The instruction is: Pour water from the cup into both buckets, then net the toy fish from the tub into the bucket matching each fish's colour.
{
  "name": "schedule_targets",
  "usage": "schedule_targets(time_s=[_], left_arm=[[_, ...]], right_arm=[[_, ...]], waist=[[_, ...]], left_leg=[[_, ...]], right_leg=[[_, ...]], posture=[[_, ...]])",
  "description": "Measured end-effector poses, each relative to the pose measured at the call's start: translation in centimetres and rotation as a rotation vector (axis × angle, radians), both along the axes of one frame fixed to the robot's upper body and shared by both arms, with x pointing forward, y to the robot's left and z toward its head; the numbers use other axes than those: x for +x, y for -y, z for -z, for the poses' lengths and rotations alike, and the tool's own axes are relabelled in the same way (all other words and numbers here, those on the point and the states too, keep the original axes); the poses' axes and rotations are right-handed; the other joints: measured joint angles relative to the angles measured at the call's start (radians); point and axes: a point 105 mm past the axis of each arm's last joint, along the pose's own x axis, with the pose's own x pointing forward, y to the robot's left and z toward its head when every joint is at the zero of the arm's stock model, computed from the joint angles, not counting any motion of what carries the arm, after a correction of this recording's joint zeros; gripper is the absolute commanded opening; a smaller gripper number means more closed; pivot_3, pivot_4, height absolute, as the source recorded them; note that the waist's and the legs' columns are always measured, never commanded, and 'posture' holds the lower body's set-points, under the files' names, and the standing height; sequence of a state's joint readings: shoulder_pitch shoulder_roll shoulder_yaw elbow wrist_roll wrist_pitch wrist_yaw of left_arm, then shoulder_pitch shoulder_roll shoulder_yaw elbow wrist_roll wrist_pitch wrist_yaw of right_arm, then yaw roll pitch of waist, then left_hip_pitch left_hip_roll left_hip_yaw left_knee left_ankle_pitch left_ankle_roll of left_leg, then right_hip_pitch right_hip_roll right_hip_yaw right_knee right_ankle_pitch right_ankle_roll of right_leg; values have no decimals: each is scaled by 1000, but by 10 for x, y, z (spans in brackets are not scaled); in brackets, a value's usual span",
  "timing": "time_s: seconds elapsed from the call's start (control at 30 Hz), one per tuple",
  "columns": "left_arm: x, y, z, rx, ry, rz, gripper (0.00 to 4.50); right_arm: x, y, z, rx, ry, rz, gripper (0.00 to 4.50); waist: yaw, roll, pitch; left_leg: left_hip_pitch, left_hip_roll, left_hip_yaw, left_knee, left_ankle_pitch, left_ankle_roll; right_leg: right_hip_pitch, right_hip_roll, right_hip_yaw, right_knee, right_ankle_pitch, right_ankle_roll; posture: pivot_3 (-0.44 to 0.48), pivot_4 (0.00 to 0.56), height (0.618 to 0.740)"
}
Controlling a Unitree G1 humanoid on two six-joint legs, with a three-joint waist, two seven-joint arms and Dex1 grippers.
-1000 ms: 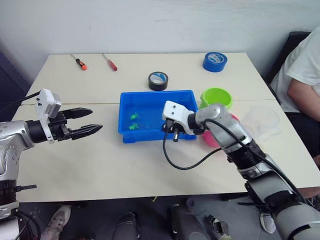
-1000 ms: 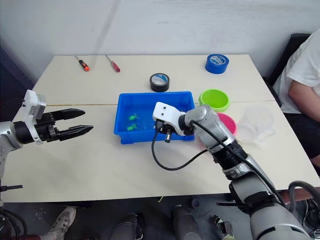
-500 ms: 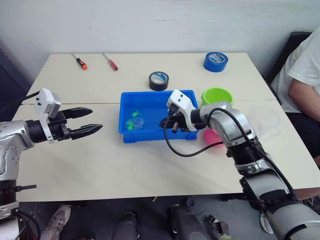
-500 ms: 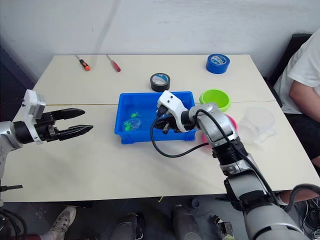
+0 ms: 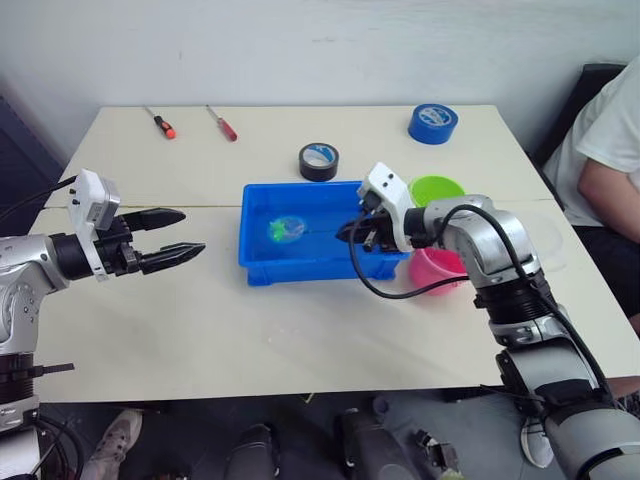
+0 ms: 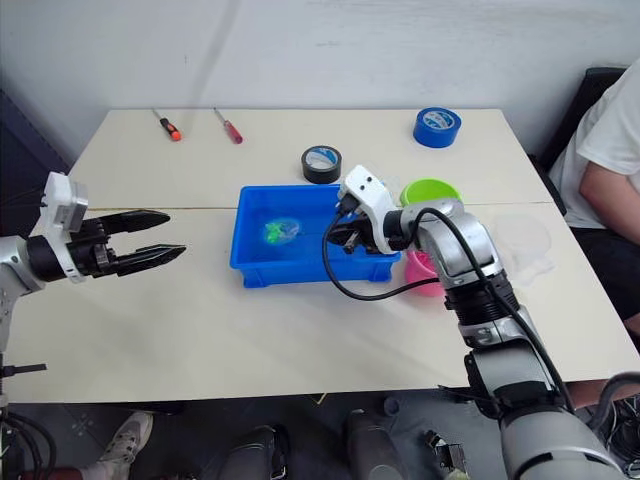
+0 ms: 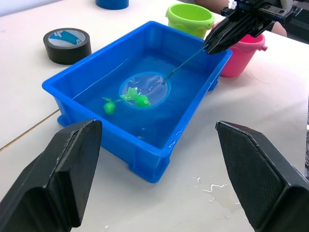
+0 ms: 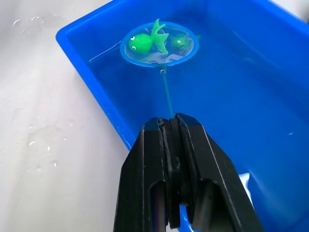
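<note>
The blue tub stands mid-table with water in it. My right gripper is shut on the net's thin handle over the tub's right end. The net has its light blue hoop over the water with a green toy fish lying in it. A second green fish sits right by the hoop. The green bucket and the pink bucket stand just right of the tub, the clear cup further right. My left gripper hovers open, left of the tub.
A black tape roll lies behind the tub and a blue tape roll at the back right. Two screwdrivers lie at the back left. A person sits at the table's right edge. Water drops spot the table.
My right gripper has drawn back to the right, and the net's hoop has moved from the tub's front left toward its middle with a green fish in it. The left arm has stayed put.
</note>
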State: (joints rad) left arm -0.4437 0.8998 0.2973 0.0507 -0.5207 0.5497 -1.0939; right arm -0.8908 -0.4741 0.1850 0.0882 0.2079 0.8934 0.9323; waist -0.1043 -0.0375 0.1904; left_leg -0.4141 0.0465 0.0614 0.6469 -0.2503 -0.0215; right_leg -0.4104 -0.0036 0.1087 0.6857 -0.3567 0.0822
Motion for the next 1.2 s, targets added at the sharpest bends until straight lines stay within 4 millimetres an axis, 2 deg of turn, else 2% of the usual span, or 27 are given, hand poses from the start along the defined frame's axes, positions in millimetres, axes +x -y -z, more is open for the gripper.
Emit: schedule_targets(time_s=[0.13, 0.2, 0.3, 0.4, 0.53, 0.63, 0.8, 0.97, 1.2], left_arm=[[10, 22, -6, -7, 43, 76, 4122], [15, 33, -7, -22, 49, 114, 4122], [23, 45, -6, -32, 51, 154, 4122], [30, 48, -3, -39, 43, 168, 4122], [37, 59, -4, -40, 49, 212, 4122], [41, 64, -5, -36, 56, 234, 4122], [47, 65, -4, -40, 53, 244, 4122], [50, 70, 1, -33, 40, 265, 4122], [53, 73, 2, -34, 41, 277, 4122]], right_arm=[[-3, 30, -17, 57, 55, 69, 0], [-5, 47, -34, 93, 104, 111, 0], [-8, 83, -52, 112, 166, 215, 0], [-10, 119, -51, 85, 180, 339, 0], [-14, 153, -46, 6, 197, 446, 0], [-16, 166, -45, -39, 214, 488, 0], [-12, 192, -54, -173, 352, 597, 0], [-16, 207, -47, -425, 473, 599, 0], [-27, 201, -36, -699, 603, 481, 0]], waist=[[18, 0, 0], [22, 0, 0], [25, 0, 0], [22, 0, 0], [19, 1, 0], [18, 1, 0], [21, 1, 1], [26, 1, 1], [23, 1, 1]], left_leg=[[-4, -1, 0, 1, 0, 1], [-5, -1, -1, 1, 0, 1], [-6, -1, -2, 1, -1, 1], [-6, -1, -1, 1, -1, 2], [-6, 0, 0, 1, -1, 2], [-6, 0, 1, 1, -1, 2], [-6, 0, 1, 1, -1, 2], [-6, 0, 1, 1, -1, 2], [-6, 0, 2, 3, -1, 2]], right_leg=[[-2, -1, -1, -1, 0, 1], [-2, -1, -1, -2, 1, 1], [-2, 0, -2, -4, 1, 1], [-2, 0, -1, -5, 1, 1], [-3, 1, 0, -5, 1, 1], [-3, 2, 1, -5, 1, 2], [-3, 2, 2, -5, 1, 2], [-3, 2, 2, -5, 1, 2], [-3, 3, 2, -4, 1, 3]], posture=[[0, 150, 734], [0, 150, 734], [0, 150, 734], [0, 150, 734], [0, 150, 734], [0, 150, 734], [0, 150, 734], [0, 150, 734], [0, 150, 734]])
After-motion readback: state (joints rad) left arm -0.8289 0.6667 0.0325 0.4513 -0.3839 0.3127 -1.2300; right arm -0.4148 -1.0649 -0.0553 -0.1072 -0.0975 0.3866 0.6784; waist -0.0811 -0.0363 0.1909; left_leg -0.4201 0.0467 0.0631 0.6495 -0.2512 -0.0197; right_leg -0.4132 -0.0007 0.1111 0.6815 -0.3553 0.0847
